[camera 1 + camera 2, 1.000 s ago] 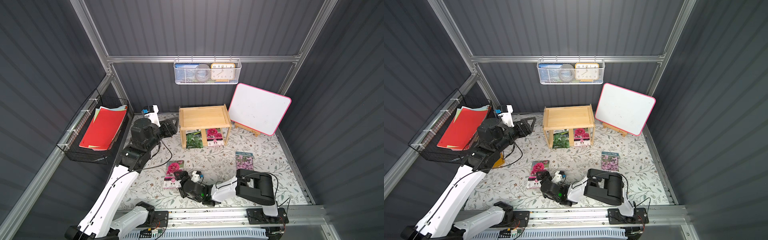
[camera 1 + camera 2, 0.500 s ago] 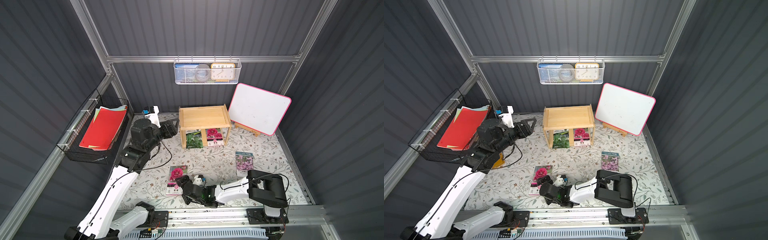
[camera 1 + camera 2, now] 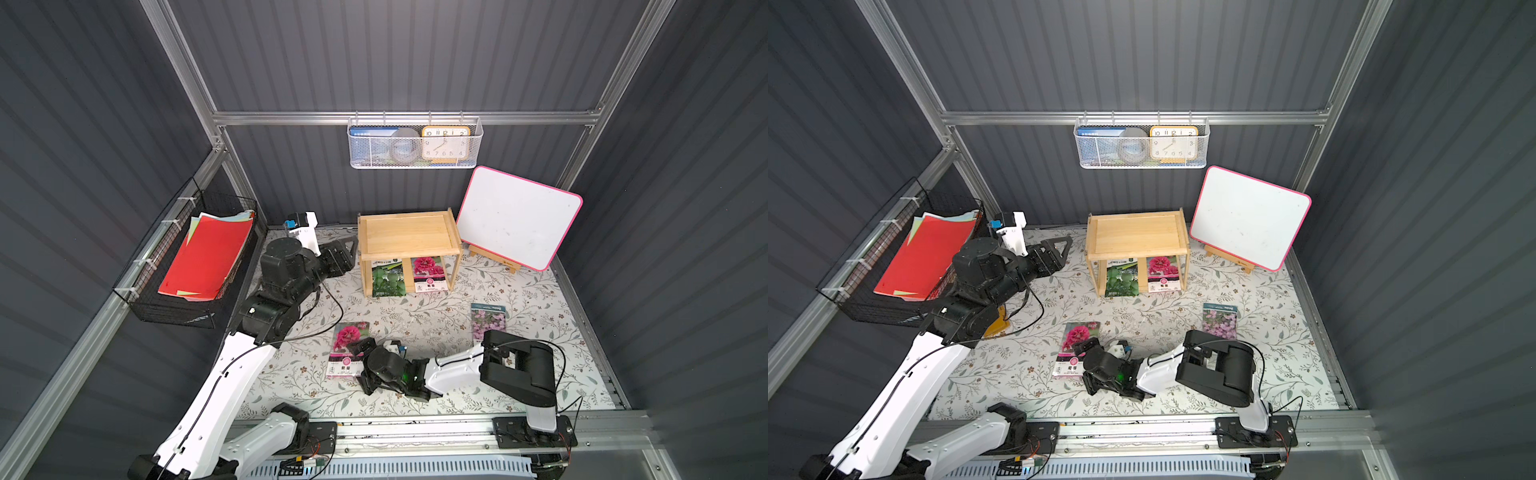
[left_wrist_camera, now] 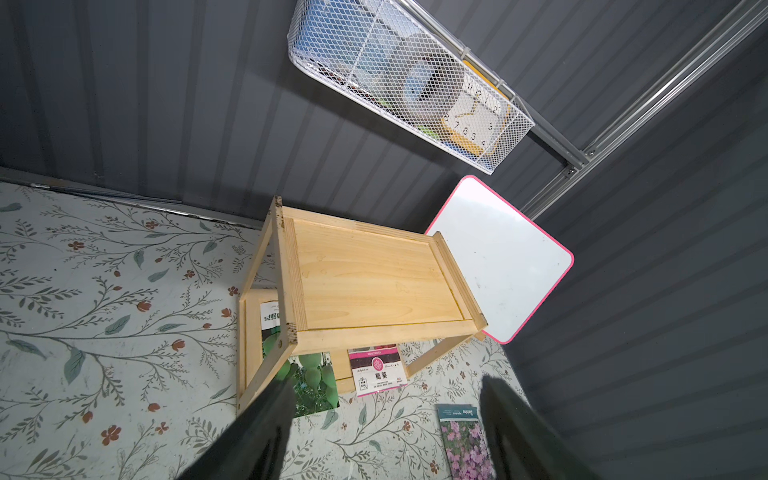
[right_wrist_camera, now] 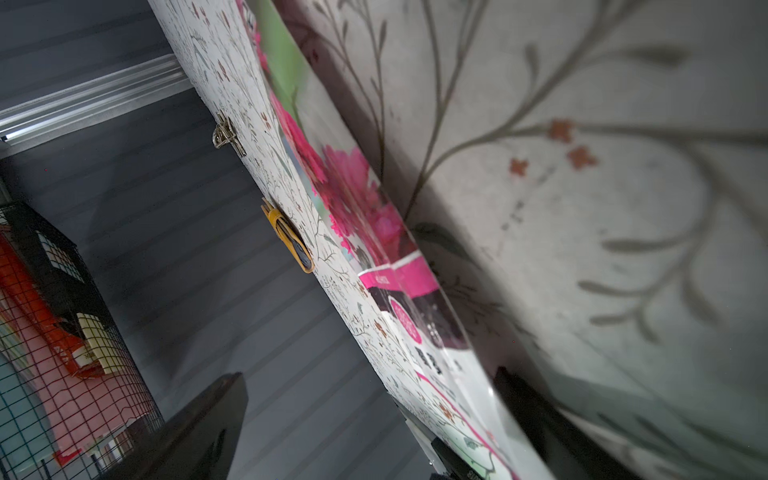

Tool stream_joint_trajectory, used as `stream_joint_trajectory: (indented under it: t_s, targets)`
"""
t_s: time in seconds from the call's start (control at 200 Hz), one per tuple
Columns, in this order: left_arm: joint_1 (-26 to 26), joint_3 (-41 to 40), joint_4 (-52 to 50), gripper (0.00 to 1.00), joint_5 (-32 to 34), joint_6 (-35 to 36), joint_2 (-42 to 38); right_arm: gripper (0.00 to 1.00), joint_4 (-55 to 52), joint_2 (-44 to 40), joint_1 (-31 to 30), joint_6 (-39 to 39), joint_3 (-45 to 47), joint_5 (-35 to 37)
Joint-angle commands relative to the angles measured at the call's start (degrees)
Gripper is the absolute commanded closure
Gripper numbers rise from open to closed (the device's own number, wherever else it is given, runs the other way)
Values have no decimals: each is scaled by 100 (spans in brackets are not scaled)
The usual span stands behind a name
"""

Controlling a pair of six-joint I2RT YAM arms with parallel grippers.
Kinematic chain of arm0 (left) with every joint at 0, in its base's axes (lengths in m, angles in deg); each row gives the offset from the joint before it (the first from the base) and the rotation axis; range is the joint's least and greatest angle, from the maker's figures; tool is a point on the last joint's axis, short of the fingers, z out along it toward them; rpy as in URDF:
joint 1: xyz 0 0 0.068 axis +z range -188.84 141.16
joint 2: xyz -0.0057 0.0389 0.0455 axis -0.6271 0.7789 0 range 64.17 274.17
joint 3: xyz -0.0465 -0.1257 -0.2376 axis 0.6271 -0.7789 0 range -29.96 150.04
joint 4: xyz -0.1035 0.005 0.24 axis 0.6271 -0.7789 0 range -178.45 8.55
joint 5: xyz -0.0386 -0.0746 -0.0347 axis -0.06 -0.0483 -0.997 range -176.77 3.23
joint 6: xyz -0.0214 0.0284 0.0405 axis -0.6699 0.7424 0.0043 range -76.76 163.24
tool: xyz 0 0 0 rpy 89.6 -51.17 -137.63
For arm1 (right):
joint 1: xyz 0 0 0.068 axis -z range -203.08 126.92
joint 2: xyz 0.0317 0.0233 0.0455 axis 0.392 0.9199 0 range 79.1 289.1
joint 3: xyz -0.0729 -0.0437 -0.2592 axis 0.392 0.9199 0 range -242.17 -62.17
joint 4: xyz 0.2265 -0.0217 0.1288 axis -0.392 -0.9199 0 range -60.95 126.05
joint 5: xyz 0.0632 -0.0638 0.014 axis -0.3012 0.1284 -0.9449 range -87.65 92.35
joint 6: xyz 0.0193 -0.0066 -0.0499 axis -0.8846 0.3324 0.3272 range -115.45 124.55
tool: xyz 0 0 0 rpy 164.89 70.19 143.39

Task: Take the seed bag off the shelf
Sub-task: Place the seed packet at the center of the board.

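Waiting step, I reckon: my left gripper (image 3: 345, 252), jaws apart, hangs beside the light bamboo-wood shelf (image 3: 409, 235), green-fruit paper seed bag (image 3: 388, 280) on its lower tier, staying put while my right one shifts the pink packet on the table; right gripper (image 3: 365, 365) is gaping too.

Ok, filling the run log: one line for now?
left hand: open, near shelf | right hand: open, at pink packet on table | shelved: two packets

Holds the left gripper (image 3: 347, 248) raised, jaws parted, empty; sets the right gripper (image 3: 360, 366) low, rolled sideways, jaws wide.
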Motion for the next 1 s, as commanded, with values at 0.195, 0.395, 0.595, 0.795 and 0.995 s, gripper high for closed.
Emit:
stream_joint_trajectory:
  t_s: [0.195,0.395,0.595,0.795,0.995]
  targets:
    - [-22,-13,-27,23,-57,135,105,1,-1399,120,106,-414,221,-275]
    - [-22,86,-158,22,-48,133,126,1,-2377,-232,111,-650,90,-420]
    - [-20,230,-296,22,-57,136,119,1,-3310,-616,103,-649,-89,-473]
    - [-21,253,-329,21,-49,143,105,1,-2827,-424,271,-304,-218,-810]
    - [-20,172,-396,21,-89,161,82,1,-1949,129,414,-235,-346,-1490]
